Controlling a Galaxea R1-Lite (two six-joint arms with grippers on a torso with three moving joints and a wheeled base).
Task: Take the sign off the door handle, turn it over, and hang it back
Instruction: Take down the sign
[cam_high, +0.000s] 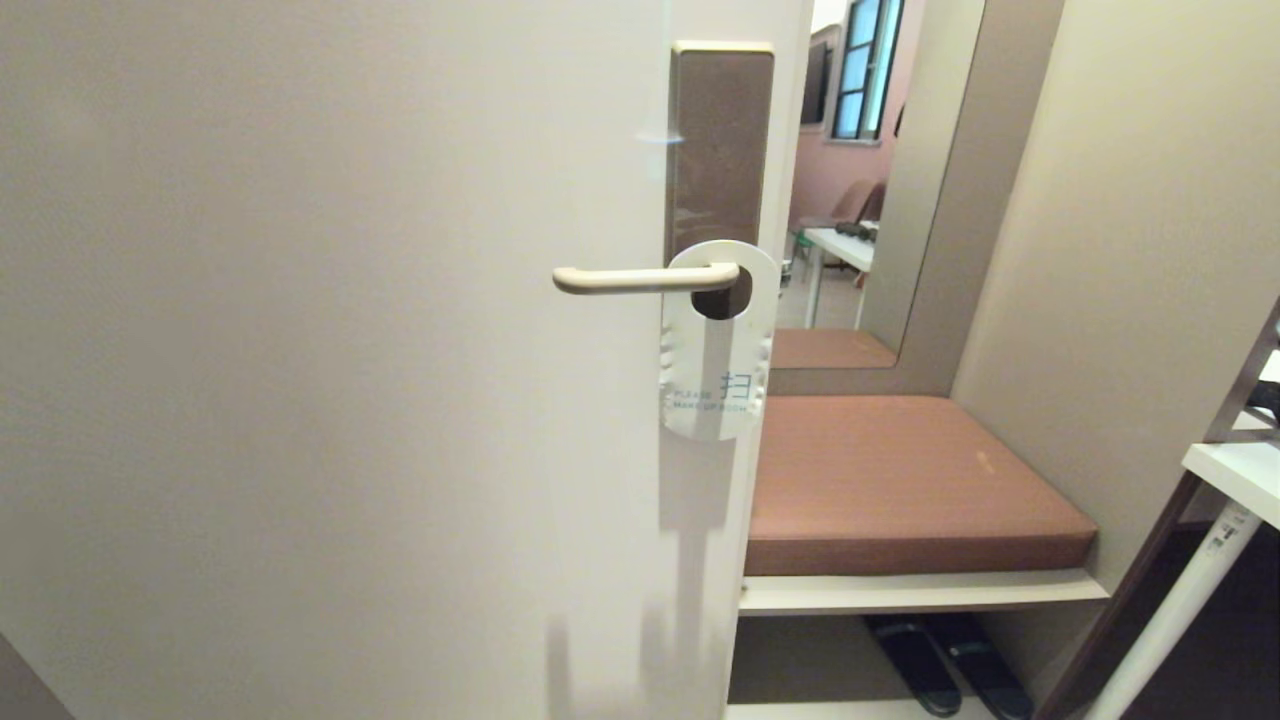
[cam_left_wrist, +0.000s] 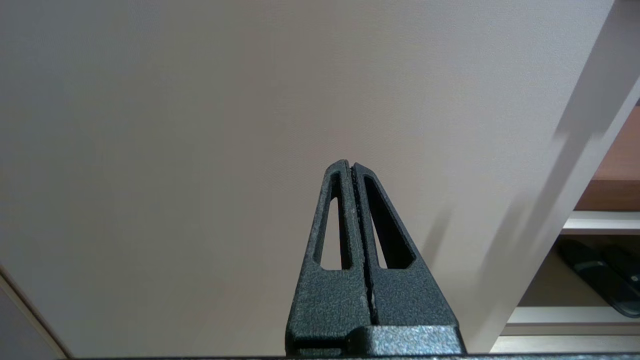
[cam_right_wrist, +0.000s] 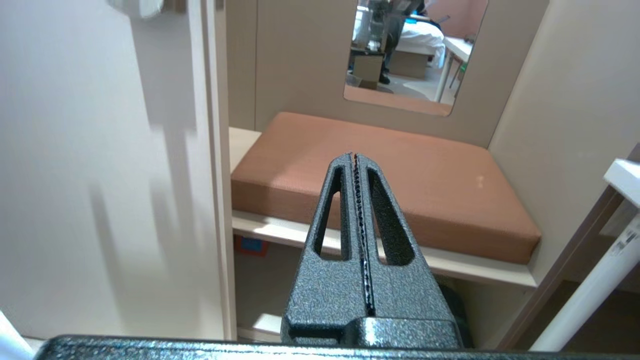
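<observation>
The sign (cam_high: 718, 350) hangs by its oval hole on the door handle (cam_high: 640, 279), white side out, reading "PLEASE MAKE UP ROOM". The cream lever sticks out leftwards from a tall brown plate (cam_high: 720, 140) near the door's edge. Neither arm shows in the head view. My left gripper (cam_left_wrist: 350, 164) is shut and empty, low down facing the plain door face. My right gripper (cam_right_wrist: 354, 156) is shut and empty too, pointing at the brown cushion well below the handle. The sign's lower tip (cam_right_wrist: 140, 6) shows in the right wrist view.
Right of the door edge (cam_high: 745, 480) is a niche with a brown cushioned bench (cam_high: 900, 480), a mirror (cam_high: 880, 170) above it and dark slippers (cam_high: 950, 665) beneath. A white table edge and leg (cam_high: 1200, 560) stand at the far right.
</observation>
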